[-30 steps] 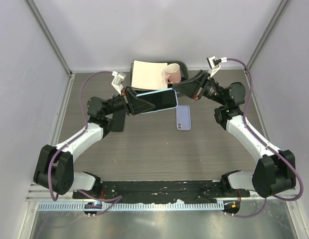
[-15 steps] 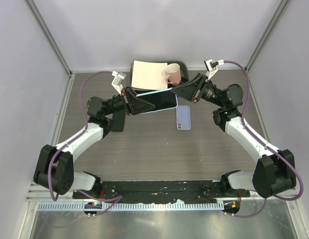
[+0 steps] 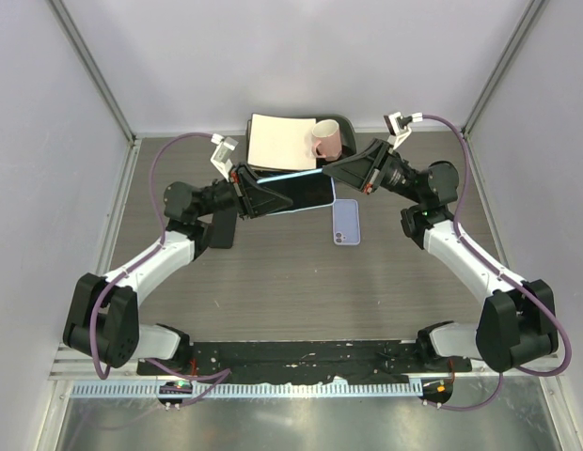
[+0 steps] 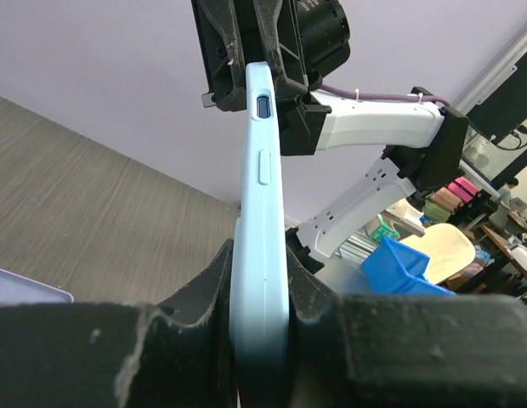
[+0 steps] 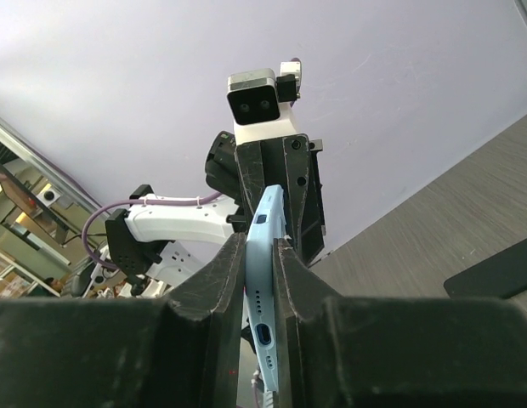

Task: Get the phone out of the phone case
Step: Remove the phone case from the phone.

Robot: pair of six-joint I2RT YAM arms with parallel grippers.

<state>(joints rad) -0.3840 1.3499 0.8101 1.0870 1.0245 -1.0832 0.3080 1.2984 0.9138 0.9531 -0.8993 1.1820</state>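
top view, left to right. left arm reaches in from the near-left base toward the middle of the table (image 3: 273, 282). a black flat slab (image 3: 224, 228) lies on the table just beside that arm's forearm.

left gripper (image 3: 271, 194): clenched on the left end of the phone (image 3: 306, 191), fingers pressed to both faces. the phone is held off the table, long axis running left-right between the two arms, dark screen facing the top camera. in the left wrist view the same gripper (image 4: 259, 293) pinches the device edge-on, its pads touching either face. the light-blue side with a button and a slot runs upward from there.

phone case (image 4: 262, 170): the light-blue rim around the screen looks like the case on the phone, though from these angles i cannot tell case from phone body.

a lavender piece with a camera cutout (image 3: 345, 223) lies flat on the table, just below the phone's right end and apart from it.

right gripper (image 3: 335, 172): clamped on the phone's right end, meeting it from the far right. right wrist view confirms it: this gripper (image 5: 262, 280) closes on the blue edge near the port.

behind the phone, at the far edge: a beige sheet (image 3: 277, 141) with a pink mug (image 3: 326, 139) just beside it.
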